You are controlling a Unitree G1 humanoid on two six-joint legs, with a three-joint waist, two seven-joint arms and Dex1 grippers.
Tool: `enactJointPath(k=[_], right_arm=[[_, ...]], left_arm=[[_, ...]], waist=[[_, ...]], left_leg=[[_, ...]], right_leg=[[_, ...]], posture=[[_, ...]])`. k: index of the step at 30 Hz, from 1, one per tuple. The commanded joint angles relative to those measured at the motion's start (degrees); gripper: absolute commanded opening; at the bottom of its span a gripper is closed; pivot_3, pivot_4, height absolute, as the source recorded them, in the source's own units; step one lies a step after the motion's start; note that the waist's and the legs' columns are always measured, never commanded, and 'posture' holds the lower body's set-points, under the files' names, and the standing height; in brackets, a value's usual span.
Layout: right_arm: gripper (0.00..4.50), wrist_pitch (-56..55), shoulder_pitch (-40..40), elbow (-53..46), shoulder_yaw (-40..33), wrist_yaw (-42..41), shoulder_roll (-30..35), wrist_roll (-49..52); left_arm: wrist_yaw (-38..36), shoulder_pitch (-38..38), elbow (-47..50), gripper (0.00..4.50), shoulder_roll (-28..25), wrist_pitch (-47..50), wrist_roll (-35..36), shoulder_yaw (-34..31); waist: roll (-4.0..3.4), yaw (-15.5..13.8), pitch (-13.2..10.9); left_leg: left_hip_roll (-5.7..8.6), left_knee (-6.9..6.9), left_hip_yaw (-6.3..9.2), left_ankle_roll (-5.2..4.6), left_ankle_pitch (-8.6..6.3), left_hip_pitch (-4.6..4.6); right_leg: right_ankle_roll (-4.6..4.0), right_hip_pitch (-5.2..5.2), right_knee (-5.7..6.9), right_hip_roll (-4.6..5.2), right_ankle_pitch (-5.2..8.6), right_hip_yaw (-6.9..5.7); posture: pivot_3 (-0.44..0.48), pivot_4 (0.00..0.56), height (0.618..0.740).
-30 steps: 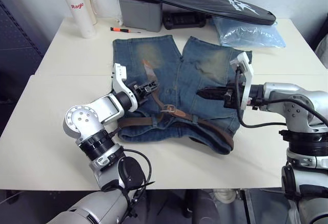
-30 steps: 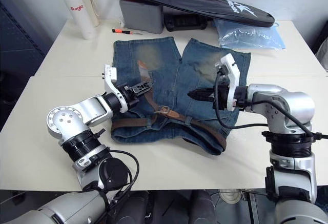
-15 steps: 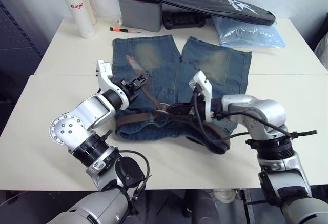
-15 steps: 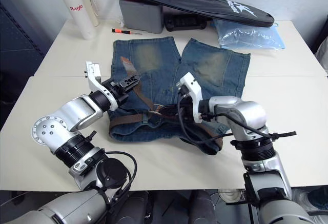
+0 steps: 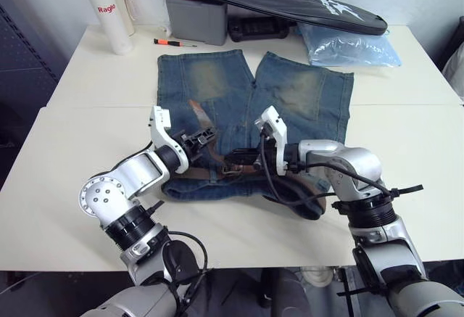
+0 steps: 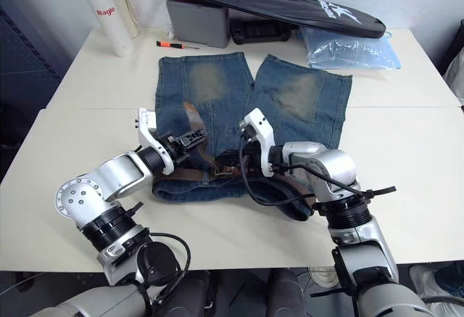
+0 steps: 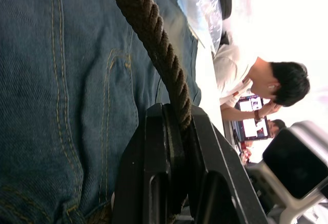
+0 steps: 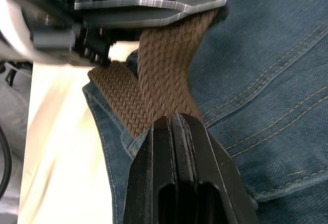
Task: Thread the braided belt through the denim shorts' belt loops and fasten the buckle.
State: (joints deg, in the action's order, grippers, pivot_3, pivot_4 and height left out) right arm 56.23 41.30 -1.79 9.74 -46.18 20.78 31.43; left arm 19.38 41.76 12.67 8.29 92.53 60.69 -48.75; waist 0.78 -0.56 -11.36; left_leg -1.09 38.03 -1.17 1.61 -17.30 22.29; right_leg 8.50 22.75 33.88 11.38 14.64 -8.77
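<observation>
The right claw has moved in from over the right leg of the shorts to the waistband centre — its fingers are pressed together there, on the belt by the buckle; whether strap lies between them cannot be told. The left claw has swung back toward the waistband and is clamped on the braided strap, with the tan tip lying up the left leg. Both claws now work the same short stretch of belt, which suggests the fastening step is in hand; the rest of the belt runs along the waistband to the right hip.

Room for moving:
- The shorts lie flat mid-surface, waistband toward the robot, with bare surface on both sides and in front.
- Behind the legs stand a bottle, a screwdriver, a grey box and a plastic bag — near the hems, well apart from the claws.
- The two claws are close together; their wrists could collide.
</observation>
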Motion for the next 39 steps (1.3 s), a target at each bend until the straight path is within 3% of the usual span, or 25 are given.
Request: enactJointPath(k=[1,6,21,39], right_arm=[[0.18,-2.54,1.68,-2.07,-2.04,-3.93,4.74,0.00],[0.18,-4.06,0.74,-1.97,1.92,-6.55,7.58,-2.31],[0.18,-7.39,0.88,2.70,8.17,-6.75,3.97,-8.74],[0.18,-14.48,-1.06,12.50,10.84,-12.06,0.43,-12.66]], left_arm=[[-0.88,-2.63,1.46,0.00,0.08,-0.99,0.77,1.12],[-0.47,-4.01,0.68,0.00,0.19,-2.64,1.54,1.74],[1.74,-5.10,-0.14,0.00,-0.70,-5.86,4.92,3.60],[4.08,-7.41,-3.51,0.00,-7.85,-13.17,13.09,7.42]], waist=[[0.00,-0.02,0.00],[0.00,-0.26,0.00],[0.00,-0.34,0.00],[0.05,0.86,0.03]], left_leg=[[0.00,0.00,0.00,0.00,0.00,0.00],[0.00,-0.01,-0.01,-0.01,-0.02,0.00],[-0.01,0.00,-0.02,0.00,-0.02,-0.01],[-0.06,-0.04,-0.03,0.03,-0.04,-0.08]], right_leg=[[0.00,0.00,0.00,0.00,0.00,0.00],[0.00,0.00,-0.02,0.00,0.00,0.00],[0.00,0.00,-0.03,-0.01,0.00,0.00],[0.00,-0.01,-0.03,-0.06,0.00,0.04]], posture=[[0.000,0.150,0.740],[0.000,0.150,0.740],[0.000,0.150,0.740],[0.000,0.150,0.740]])
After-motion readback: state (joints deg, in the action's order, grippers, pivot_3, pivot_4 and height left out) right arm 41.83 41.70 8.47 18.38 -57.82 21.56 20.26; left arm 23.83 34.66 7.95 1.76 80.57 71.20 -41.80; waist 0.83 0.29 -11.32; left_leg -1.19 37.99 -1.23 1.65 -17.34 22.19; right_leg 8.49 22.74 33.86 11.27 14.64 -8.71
